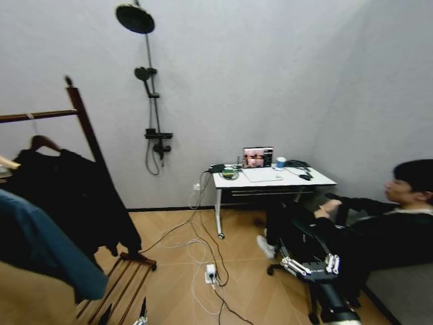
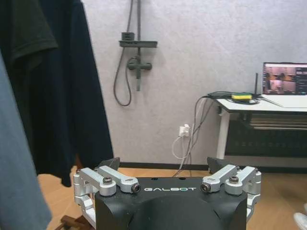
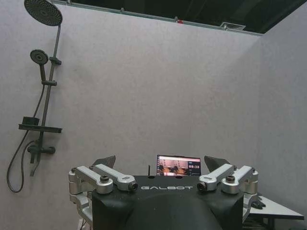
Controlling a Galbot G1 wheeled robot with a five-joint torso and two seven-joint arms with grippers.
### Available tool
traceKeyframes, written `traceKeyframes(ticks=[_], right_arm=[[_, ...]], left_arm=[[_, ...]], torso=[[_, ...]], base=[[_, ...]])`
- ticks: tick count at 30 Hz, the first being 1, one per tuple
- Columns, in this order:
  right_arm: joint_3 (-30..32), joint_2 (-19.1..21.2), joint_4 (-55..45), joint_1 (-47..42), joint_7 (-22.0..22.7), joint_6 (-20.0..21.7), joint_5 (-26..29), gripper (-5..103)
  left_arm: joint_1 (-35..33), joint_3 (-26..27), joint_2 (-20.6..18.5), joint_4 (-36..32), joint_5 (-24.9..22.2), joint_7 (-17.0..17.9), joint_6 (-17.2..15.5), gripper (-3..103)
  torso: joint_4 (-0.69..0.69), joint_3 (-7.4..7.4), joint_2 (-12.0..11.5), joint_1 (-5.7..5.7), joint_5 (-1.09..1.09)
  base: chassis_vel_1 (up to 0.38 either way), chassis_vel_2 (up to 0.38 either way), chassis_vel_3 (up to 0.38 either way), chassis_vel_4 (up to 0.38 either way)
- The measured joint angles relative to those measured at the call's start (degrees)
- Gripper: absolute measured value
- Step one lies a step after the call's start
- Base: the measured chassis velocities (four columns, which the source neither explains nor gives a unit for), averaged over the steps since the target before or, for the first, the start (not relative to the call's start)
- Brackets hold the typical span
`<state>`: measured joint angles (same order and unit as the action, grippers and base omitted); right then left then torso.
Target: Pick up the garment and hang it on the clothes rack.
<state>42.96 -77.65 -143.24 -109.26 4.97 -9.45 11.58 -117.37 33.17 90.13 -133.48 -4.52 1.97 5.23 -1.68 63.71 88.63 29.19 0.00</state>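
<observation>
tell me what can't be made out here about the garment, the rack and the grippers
- Clothes rack: head view's left edge cuts off its rod and far post.
- Garment: its hanger hook meeting the rod is too blurred to confirm; the blue jacket covers its lower left.
- Left gripper: head view's bottom edge cuts off all but its tips.
- Right gripper: open, holding nothing.

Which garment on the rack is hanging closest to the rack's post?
The black garment on the wooden hanger; the blue jacket hangs farther from it.
</observation>
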Motion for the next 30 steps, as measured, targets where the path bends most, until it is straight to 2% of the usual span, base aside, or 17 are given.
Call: traceKeyframes(ticks=[5,13,30], right_arm=[[0.0,0.0,0.0,0.0,0.0,0.0,0.0,100],[0.0,0.0,0.0,0.0,0.0,0.0,0.0,100],[0.0,0.0,0.0,0.0,0.0,0.0,0.0,100]], left_arm=[[0.0,0.0,0.0,0.0,0.0,0.0,0.0,100],[0.0,0.0,0.0,0.0,0.0,0.0,0.0,100],[0.0,0.0,0.0,0.0,0.0,0.0,0.0,100]], torso=[[0.04,-0.04,-0.1,-0.02,-0.01],[0.03,-0.04,-0.1,-0.03,0.0],[0.02,-0.04,-0.1,-0.04,0.01]], base=[[-0.019,-0.022,-0.037,-0.038],[0.07,-0.063,-0.06,0.066],[0.241,-0.238,-0.241,0.242]])
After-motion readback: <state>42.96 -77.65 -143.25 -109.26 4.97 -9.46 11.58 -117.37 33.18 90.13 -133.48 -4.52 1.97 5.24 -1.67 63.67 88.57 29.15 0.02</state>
